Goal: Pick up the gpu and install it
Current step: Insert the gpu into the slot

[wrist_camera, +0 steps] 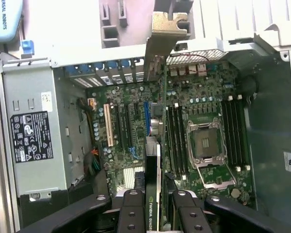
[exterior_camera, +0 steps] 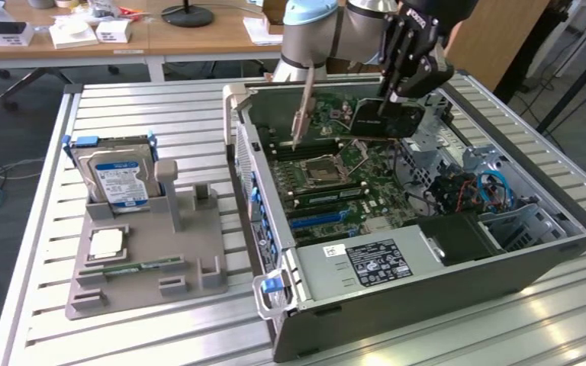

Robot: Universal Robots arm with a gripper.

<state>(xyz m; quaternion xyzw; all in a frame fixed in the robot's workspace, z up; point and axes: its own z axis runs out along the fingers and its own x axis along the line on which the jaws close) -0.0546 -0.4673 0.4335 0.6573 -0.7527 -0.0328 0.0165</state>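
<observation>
**Fig.** Card alignment over the open case (exterior_camera: 426, 305), which lies on its side on the bench (exterior_camera: 150, 114).

I read the tool (wrist_camera: 159, 216) as clenched on the gpu (exterior_camera: 384, 122). In the wrist view its fingers (wrist_camera: 133, 213) press on either face of the card, which is carried on edge. The gpu hangs clear of the motherboard (exterior_camera: 365, 164), above and just beside the CPU socket (exterior_camera: 326, 169). The memory slots (wrist_camera: 177, 138) lie between the card's line and the socket. The silvery bracket (wrist_camera: 167, 26) is at the end away from the tool, farther from the socket than the card body and near the case's rear wall. The blue expansion slot (wrist_camera: 146, 110) lies just past the card's line, on the side away from the socket.

Step in hand, as I judge it: bringing the card's lower edge over its slot. To do it well, I would:
- square the card so its long edge runs parallel to the slot;
- shift it away from the socket until edge and slot coincide in the wrist view;
- check that the bracket's foot meets a rear opening (whether that opening is free I cannot tell).

Any descent should be straight and slow. A tilted card would likely catch on the slot's lip or on the memory slots beside the socket.
</observation>
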